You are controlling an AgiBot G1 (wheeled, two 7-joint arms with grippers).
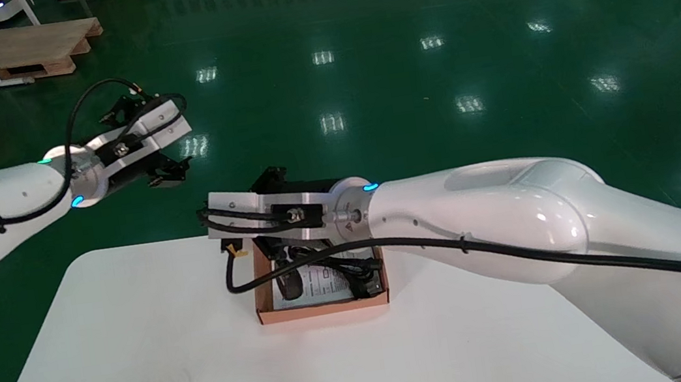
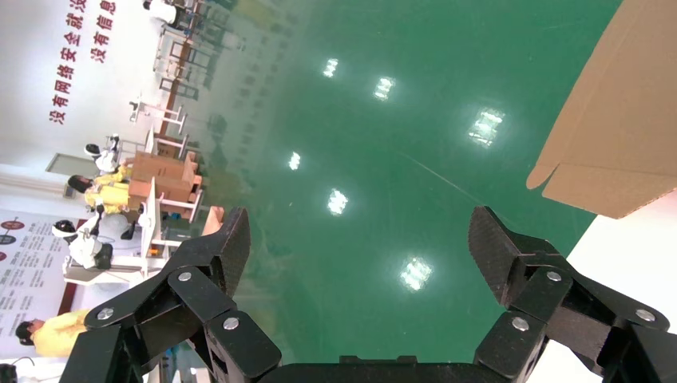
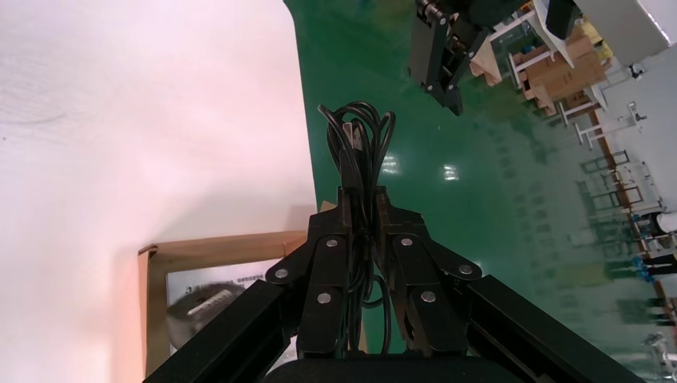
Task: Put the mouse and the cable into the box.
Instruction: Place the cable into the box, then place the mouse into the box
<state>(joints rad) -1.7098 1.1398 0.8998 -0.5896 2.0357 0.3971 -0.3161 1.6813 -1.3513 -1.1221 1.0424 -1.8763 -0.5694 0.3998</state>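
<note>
- Right gripper [image 3: 363, 199]: jaws clamped on the coiled black cable [image 3: 359, 136]. The bundle stands out past the fingertips, its long axis in line with the fingers.
- Position of that gripper: held above the table [image 1: 141, 375] at the far left corner of the box [image 1: 323, 308], pointing to the robot's left along the table's far edge. In the right wrist view the loops of the cable show against the green floor, not over the cardboard.
- Deciding relation: the open box lies behind the fingertips, back toward the wrist and lower. As judged, the bundle must be drawn back toward the robot's right and lowered before it is let go. Dropped here, it would likely fall outside the wall.
- Mouse [image 1: 290, 284]: already inside the box, in its left part, lying on a printed leaflet [image 1: 320, 282].
- Dark tangle [image 1: 362, 280] in the right part of the box: too indistinct to identify.
- Left gripper [image 1: 163, 168]: raised over the floor beyond the table's far left corner, fingers spread wide and holding nothing. It is well apart from the box, so the right arm is the nearer one.
</note>
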